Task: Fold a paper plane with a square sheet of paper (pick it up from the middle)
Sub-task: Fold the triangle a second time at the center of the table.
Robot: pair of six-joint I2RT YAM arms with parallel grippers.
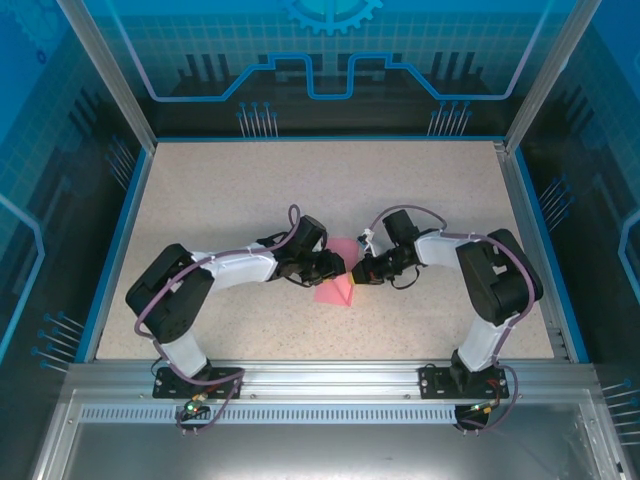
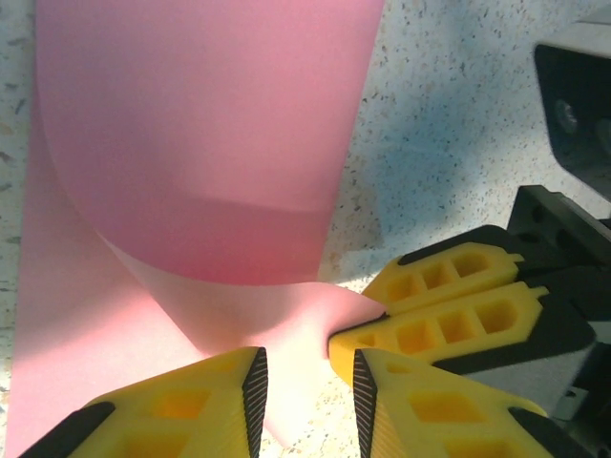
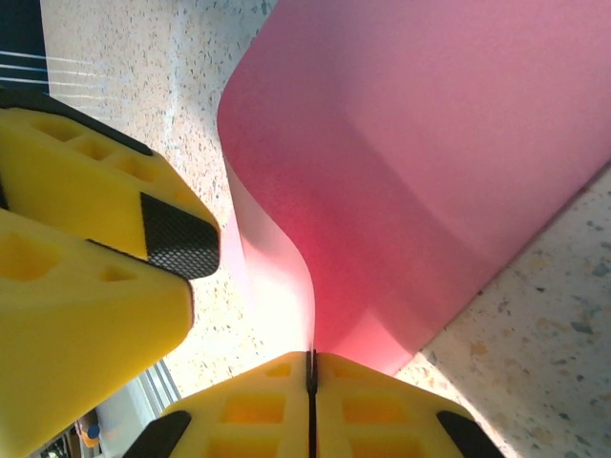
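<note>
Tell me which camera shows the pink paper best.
Left wrist: it shows the paper both lying flat and curled over, with a corner held in the shut right pincer. Right wrist shows the curl close up, rising from that grip. From the top it is a small, partly hidden patch.

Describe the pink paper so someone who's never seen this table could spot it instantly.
On the speckled beige table, look at the middle, where the left claw and right claw meet. The square sheet of paper lies there, one edge curled up into the shut right claw. It is the one pink-red thing there.
</note>
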